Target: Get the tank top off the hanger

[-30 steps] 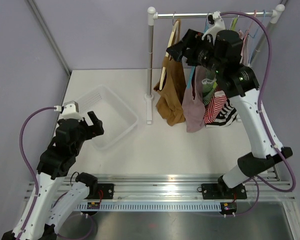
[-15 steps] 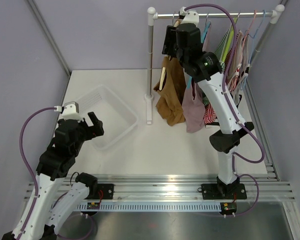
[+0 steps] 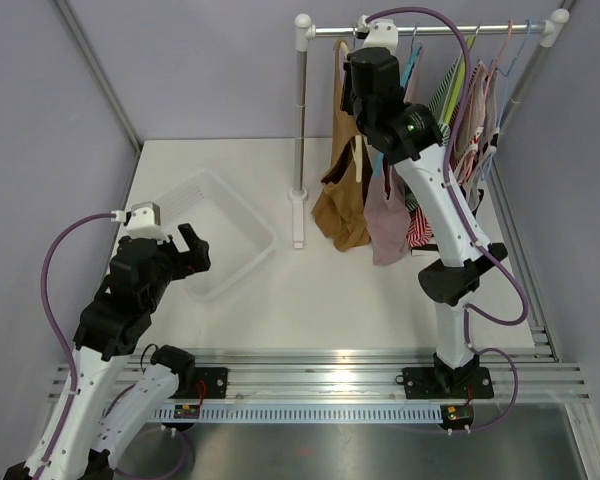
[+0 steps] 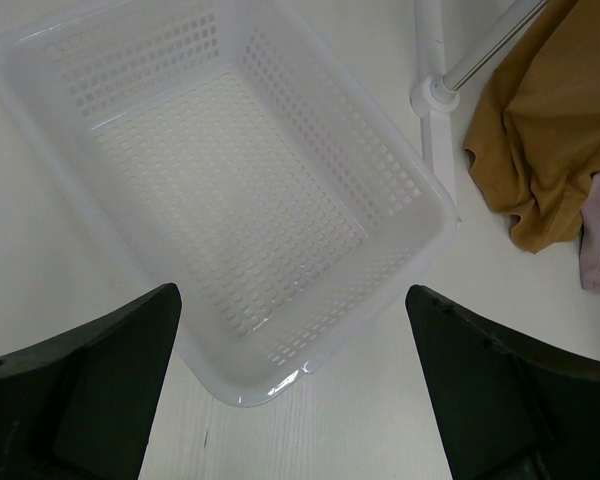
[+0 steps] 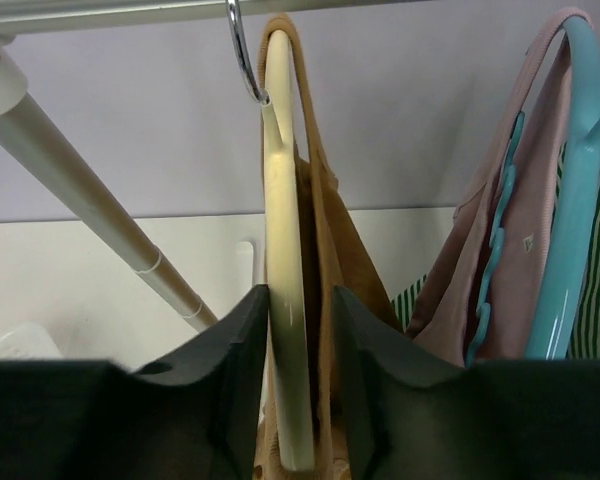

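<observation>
The brown tank top (image 3: 342, 200) hangs on a cream wooden hanger (image 3: 343, 72) at the left end of the rail (image 3: 430, 30). My right gripper (image 3: 357, 88) is up at that hanger. In the right wrist view the hanger (image 5: 283, 300) and the tank top's strap (image 5: 325, 230) stand between the fingers of my right gripper (image 5: 300, 400), which are still closing in around them. My left gripper (image 3: 188, 250) hovers open over the near corner of the white basket (image 3: 242, 215), holding nothing. The left wrist view shows the left gripper (image 4: 290, 400) wide apart above the basket (image 4: 420, 180).
A white upright pole (image 3: 301, 130) carries the rail just left of the tank top. More clothes hang to the right: a pink garment (image 3: 385, 220), a striped one (image 3: 435, 215), and others on blue hangers (image 5: 580, 180).
My right arm turned its gripper at the tank top's hanger, and its jaws narrowed around the hanger and strap. The tank top now hangs straighter. The left arm has not moved.
</observation>
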Motion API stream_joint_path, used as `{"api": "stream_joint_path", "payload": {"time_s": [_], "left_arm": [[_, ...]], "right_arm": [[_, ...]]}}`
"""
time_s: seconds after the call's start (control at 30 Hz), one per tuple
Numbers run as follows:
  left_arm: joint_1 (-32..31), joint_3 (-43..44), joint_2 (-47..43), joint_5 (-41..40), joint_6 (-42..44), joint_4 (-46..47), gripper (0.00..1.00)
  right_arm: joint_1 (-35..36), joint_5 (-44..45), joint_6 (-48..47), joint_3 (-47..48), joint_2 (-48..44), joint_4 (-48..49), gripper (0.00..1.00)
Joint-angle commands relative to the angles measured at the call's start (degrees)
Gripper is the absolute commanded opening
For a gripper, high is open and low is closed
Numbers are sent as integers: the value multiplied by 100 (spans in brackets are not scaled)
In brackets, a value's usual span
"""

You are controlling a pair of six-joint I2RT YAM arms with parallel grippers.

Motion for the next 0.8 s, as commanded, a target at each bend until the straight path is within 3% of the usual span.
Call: {"api": "stream_joint_path", "payload": {"time_s": [0.0,0.07,0.23,0.3,0.33,0.4,0.43,0.53,0.67,0.77], "left_arm": [[35,-22,10,162,123,283,99],[35,-22,10,180,123,292,99],[35,-22,-16,188,132,301,99],[35,-22,-25,197,132,301,99],[35,-22,-34,197,132,292,99],[35,-22,-43,197,132,301,99],[35,-30,-43,197,132,301,99],[35,-31,-87,197,132,292,99],[35,-31,-96,206,132,301,99],[35,-31,-96,215,132,301,99]], "right_arm": [[-97,93,-93,103,40,99,32],[-115,84,-128,111,67,116,30],[-115,84,-268,278,155,125,2],[-132,66,-278,287,137,160,4],[-141,58,-278,252,111,195,14],[-159,40,-286,191,93,222,21],[-167,40,-286,164,102,222,29],[-203,-12,-278,129,181,152,31],[-220,-57,-269,155,252,125,14],[-229,-101,-286,208,252,152,6]]}}
